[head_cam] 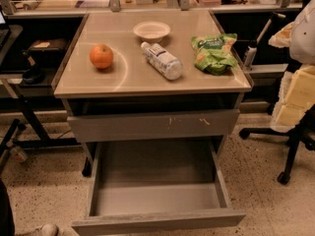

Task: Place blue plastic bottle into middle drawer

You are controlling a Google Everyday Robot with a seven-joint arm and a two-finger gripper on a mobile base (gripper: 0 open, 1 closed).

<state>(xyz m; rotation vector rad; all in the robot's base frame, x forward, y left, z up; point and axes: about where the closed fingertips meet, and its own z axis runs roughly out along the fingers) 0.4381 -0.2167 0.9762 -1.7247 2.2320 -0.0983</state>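
Note:
The blue plastic bottle [162, 61] lies on its side on the cabinet top [123, 80], white cap pointing toward the back, between an apple and a green bag. The middle drawer [157, 168] is pulled far out below, its bare grey inside empty. Above it sits a grey drawer front with small pale scratches [152, 125], pushed in. My gripper is in view; pale white and yellowish parts of it and my arm [299, 90] show at the right edge, apart from the bottle.
An orange-red apple [101, 56] lies at the left of the top, a white bowl [151, 30] at the back, a green snack bag [213, 52] at the right. A chair base with castors [288, 154] stands right of the cabinet; desk legs [27, 119] stand at the left.

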